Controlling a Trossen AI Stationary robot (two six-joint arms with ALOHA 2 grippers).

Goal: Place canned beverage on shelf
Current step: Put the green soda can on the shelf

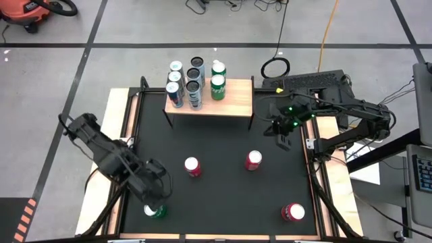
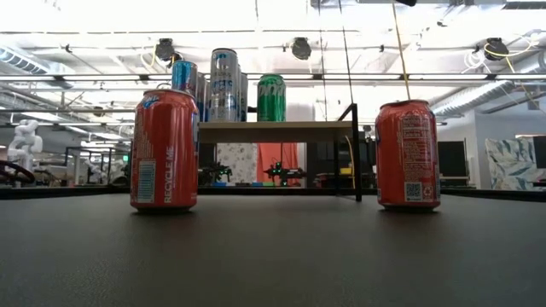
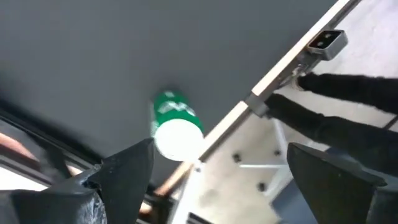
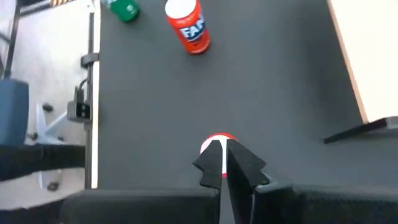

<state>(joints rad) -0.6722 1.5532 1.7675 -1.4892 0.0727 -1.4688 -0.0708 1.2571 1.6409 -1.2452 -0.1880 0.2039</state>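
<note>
High view: left tool (spread) over green can near table edge.

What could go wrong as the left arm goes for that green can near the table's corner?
1. The green can stands close to the table edge; a nudge from the open left pincer could tip it off.
2. The cans on the shelf crowd its left end, so a careless placement might topple one.
3. The red can stands between the green can and the shelf and could be clipped in transit.

Left gripper high at the near edge, fingers wide; right gripper closed.
</note>
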